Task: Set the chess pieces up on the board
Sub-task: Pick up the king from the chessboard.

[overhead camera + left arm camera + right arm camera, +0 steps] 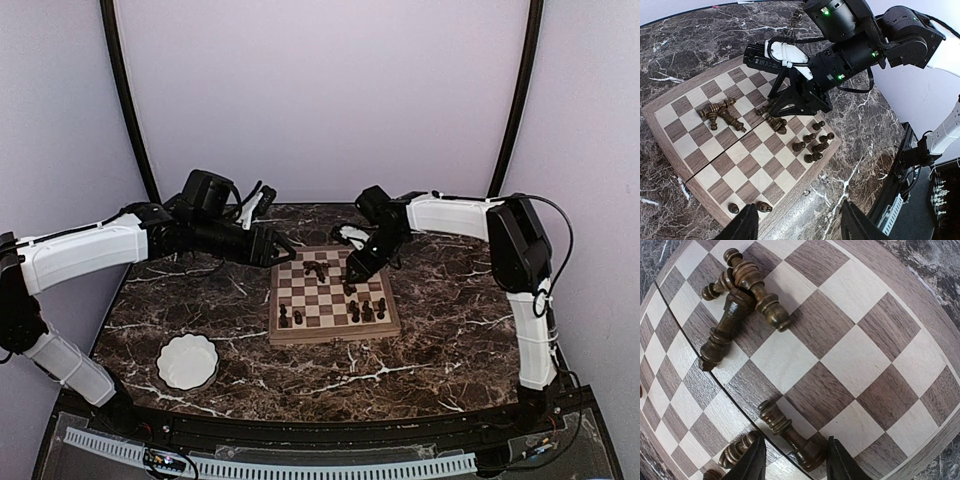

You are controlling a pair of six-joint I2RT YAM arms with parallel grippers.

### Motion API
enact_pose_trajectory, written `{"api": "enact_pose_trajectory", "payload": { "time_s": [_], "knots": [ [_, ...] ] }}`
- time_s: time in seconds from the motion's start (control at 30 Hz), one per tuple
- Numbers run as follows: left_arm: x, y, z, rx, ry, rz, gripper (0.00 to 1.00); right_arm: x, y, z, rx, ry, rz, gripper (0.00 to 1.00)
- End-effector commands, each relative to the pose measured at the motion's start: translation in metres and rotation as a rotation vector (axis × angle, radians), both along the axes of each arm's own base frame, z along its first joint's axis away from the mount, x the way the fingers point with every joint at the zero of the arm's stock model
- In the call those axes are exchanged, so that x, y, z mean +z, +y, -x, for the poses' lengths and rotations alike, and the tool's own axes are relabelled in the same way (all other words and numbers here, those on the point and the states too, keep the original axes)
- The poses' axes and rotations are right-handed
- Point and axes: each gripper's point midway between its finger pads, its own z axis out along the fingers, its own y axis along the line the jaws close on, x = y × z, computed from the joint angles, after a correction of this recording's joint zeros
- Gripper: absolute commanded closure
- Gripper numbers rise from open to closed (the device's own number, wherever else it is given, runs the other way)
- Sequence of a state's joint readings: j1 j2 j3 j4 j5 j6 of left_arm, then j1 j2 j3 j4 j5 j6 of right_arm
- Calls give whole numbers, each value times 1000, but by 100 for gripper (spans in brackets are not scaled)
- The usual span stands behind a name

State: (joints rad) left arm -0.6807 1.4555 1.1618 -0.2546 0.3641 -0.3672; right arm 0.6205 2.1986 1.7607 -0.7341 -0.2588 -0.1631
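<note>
The board [283, 332] lies mid-table, also in the left wrist view [670, 107] and the right wrist view [855, 360]. Several dark chess pieces lie in a heap [316, 268] [740, 285] at its far side. Several stand in a cluster [365, 310] [815, 145] near the front right corner, and two [290, 317] [733, 208] stand at the front left. My right gripper [355, 272] [795, 462] is open, low over the board, straddling a lying piece [790, 435]. My left gripper [283, 250] [800, 225] is open and empty above the board's far left edge.
A white scalloped bowl [187, 361] stands on the dark marble table [450, 340] at the front left. Another lying piece [737, 452] sits just outside my right gripper's left finger [752, 462]. The two arms come close over the board's far side.
</note>
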Motion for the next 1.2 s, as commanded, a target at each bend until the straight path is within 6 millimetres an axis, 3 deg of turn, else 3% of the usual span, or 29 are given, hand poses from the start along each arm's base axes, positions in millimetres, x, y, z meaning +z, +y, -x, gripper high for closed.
{"api": "enact_pose_trajectory", "payload": {
  "time_s": [0.0, 0.5, 0.77, 1.03, 1.17],
  "knots": [
    [6, -1, 3, -16, -19, 23, 41, -3, 4, 14, 21, -15, 69, 61],
    [2, -5, 0, -24, -11, 26, 42, -11, -3, 8, 9, -85, 158, 85],
    [4, -10, -4, -29, -12, 35, 42, -29, -3, 16, 38, -103, 234, 81],
    [5, -9, -5, -26, -18, 35, 42, -54, -18, 20, 24, -149, 390, 79],
    [6, -10, -6, -25, -19, 37, 42, -55, -14, 22, 21, -130, 369, 86]
  ]
}}
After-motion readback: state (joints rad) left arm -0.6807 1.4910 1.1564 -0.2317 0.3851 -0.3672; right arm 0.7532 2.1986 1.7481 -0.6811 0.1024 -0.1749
